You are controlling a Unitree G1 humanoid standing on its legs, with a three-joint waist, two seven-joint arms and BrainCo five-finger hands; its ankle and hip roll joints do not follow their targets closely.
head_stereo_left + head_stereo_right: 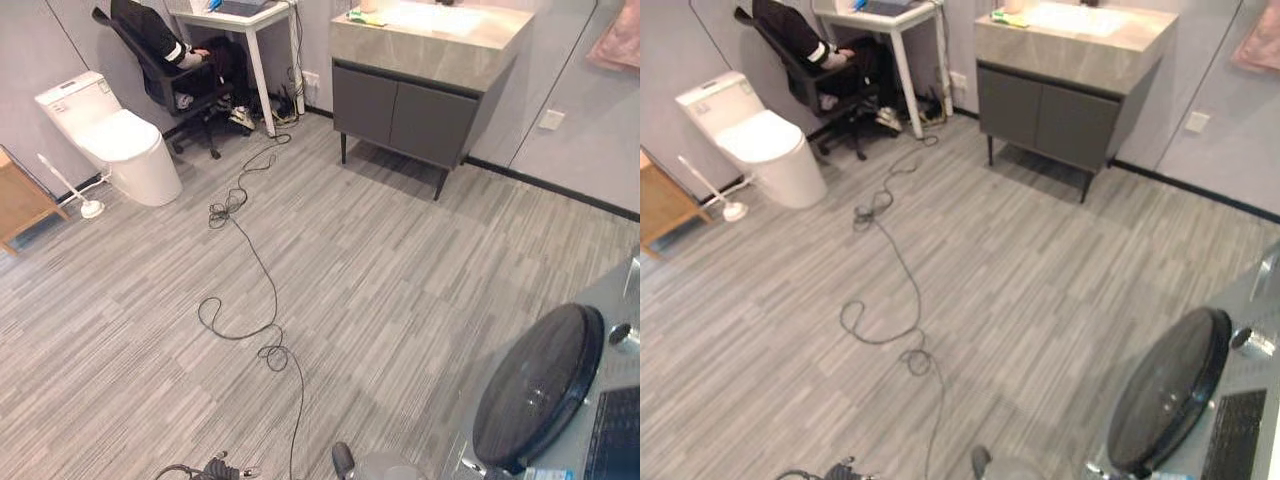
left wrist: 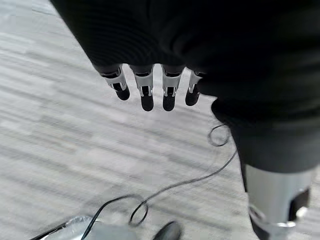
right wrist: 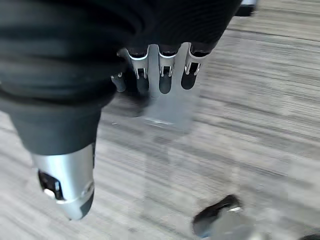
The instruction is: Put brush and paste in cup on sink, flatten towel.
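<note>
Small yellow-green item (image 1: 366, 17), possibly the brush or paste but too small to identify, seen lying on the bench (image 1: 430, 45) of the grey sink cabinet (image 1: 405, 112) at the far wall, just beside the pale basin (image 1: 432, 17); cup not made out. Pink towel (image 1: 615, 38) seen hanging on the wall to the right of the cabinet, well apart from it, partly cut by the frame edge. Judged as task not yet begun: nothing gathered, towel not flattened, all steps left. Wide stretch of grey plank floor (image 1: 380, 290) lay between viewpoint and sink, so an approach walk judged to come first. Left robot hand (image 2: 150, 87) pointed down over the floor with fingers straight and relaxed, holding nothing; right robot hand (image 3: 162, 70) likewise loosely extended and empty above the floor. Farther out: white toilet (image 1: 115, 135) with a toilet brush (image 1: 70, 190) at the left wall, black office chair (image 1: 170, 60) with a person in dark clothing seated in it at a white desk (image 1: 250, 20), and a dark round disc (image 1: 540, 385) on a grey device at lower right.
</note>
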